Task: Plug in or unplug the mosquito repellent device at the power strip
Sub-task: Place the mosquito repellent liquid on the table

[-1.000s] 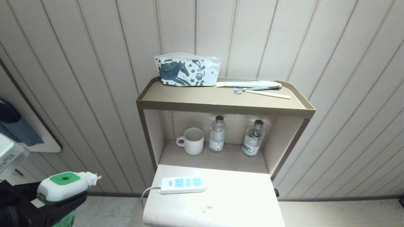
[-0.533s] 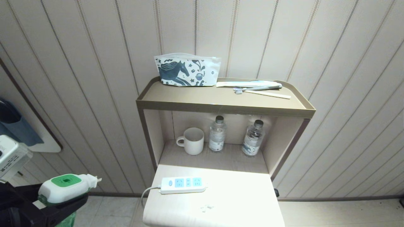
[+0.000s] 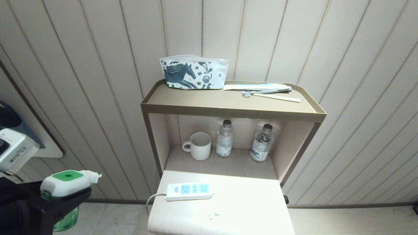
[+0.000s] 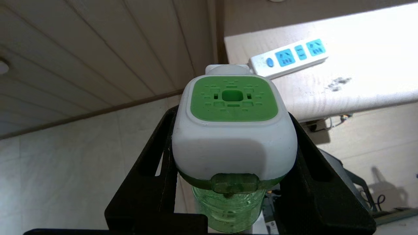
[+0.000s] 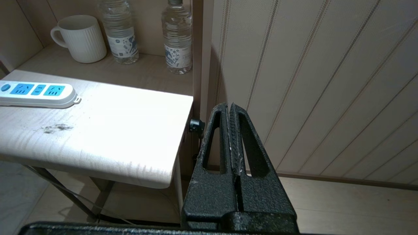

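Pinching the mosquito repellent device (image 3: 67, 183) well left of the power strip (image 3: 189, 191) on the tabletop (image 3: 248, 202), your left pincer (image 4: 233, 153) risks misaligned prongs (right pincer (image 5: 232, 137) pressed together, idle).

Left gripper (image 4: 233, 153): two matte black plastic fingers (image 4: 148, 182) of triangular outline, each pierced by a long slot; rough, grainy surface; a black crossbar joins them at the base. Behind it, at the left of the head view, a white box-shaped wrist housing (image 3: 14, 153) bearing a dark printed label. Right gripper (image 5: 231, 109): same black textured fingers with slotted cut-outs; ridged, toothed inner pads (image 5: 233, 137); whitish scuff marks along the seam.
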Robot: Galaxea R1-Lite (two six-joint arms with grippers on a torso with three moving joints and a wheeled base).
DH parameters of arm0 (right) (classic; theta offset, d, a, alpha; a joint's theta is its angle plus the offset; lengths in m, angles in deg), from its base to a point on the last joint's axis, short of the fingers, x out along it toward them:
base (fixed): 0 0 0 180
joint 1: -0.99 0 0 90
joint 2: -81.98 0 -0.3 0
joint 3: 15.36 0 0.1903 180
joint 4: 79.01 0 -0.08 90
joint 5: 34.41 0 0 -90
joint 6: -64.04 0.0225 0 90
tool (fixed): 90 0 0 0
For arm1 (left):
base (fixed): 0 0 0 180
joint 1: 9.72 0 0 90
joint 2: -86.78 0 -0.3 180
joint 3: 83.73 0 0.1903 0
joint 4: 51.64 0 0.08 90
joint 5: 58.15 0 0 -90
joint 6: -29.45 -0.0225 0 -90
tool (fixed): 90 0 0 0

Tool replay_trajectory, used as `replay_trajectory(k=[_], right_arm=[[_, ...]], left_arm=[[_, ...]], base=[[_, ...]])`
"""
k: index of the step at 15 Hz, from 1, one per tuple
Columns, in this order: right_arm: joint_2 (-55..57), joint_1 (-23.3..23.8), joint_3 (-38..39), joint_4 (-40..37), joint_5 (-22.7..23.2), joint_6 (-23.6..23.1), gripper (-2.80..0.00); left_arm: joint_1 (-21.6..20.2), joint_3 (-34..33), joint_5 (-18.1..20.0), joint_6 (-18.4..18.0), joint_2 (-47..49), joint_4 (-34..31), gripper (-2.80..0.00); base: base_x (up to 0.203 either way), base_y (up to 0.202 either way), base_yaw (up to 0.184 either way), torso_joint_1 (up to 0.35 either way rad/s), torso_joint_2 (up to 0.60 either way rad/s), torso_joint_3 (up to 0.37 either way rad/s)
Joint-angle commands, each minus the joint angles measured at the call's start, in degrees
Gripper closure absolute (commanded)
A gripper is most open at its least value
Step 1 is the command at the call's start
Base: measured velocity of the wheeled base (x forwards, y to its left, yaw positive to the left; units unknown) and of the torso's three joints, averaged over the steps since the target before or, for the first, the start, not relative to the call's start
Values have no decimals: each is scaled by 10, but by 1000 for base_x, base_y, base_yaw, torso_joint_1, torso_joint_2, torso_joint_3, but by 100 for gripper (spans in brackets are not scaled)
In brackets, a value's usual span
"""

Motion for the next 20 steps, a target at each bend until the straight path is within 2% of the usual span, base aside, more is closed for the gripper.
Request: replay_trajectory(k=[1, 3, 5, 6, 7, 14, 20], right_arm=[[2, 0, 0, 0, 0, 0, 0], [2, 0, 0, 0, 0, 0, 0], [2, -1, 0, 0, 0, 0, 0], [2, -1, 0, 0, 0, 0, 0], [2, -1, 0, 0, 0, 0, 0], [2, -1, 0, 0, 0, 0, 0], [2, 0, 0, 0, 0, 0, 0]], left_arm=[[-63, 4, 17, -2, 17, 1, 0], [-154, 2, 72, -19, 23, 15, 0], [-252, -3, 148, -60, 16, 27, 0], [-292, -4, 197, -84, 5, 31, 0], [-310, -6, 227, -104, -9, 35, 0], [-317, -28, 233, -111, -18, 62, 0], [-317, -4, 233, -110, -6, 40, 0]], base=[[0, 0, 0, 0, 0, 0], [0, 0, 0, 0, 0, 0], [0, 0, 0, 0, 0, 0], [0, 0, 0, 0, 0, 0], [0, 0, 0, 0, 0, 0], [0, 0, 0, 0, 0, 0], [0, 0, 0, 0, 0, 0]])
